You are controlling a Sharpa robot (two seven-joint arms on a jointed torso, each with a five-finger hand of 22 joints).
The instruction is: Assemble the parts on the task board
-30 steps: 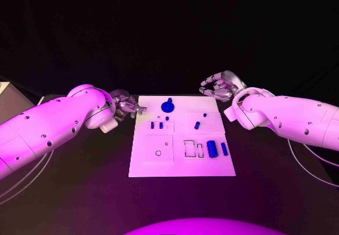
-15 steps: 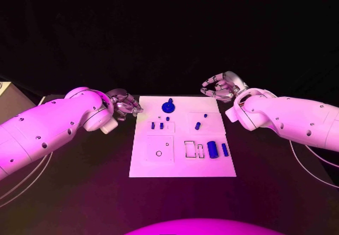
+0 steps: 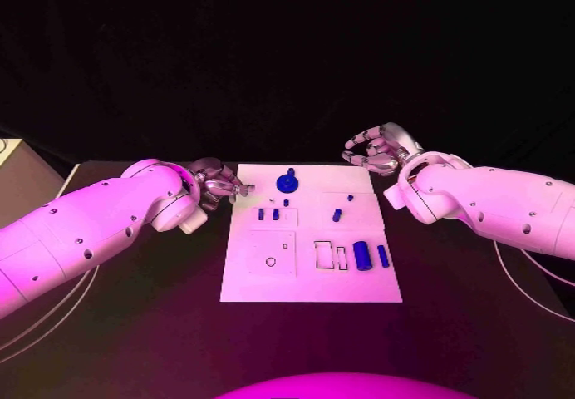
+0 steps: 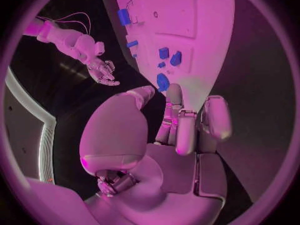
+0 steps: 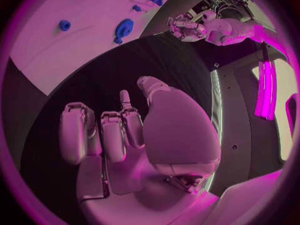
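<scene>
Left hand [image 3: 219, 184]: empty, fingers loosely apart, at the task board's [image 3: 309, 283] far left corner.
Right hand [image 3: 379, 148]: empty, fingers curled, off the far right corner.
Wrist views: palms bare.

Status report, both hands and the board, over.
Left hand empty at the task board edge. Right hand empty, off its far corner. Blue parts untouched. Nothing in the way.

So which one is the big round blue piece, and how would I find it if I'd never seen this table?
Start at the white task board in the middle of the black table. Go to its far edge, between the left hand and the right hand. The round blue part sits there, much wider and rounder than the thin blue parts nearer the robot.
</scene>
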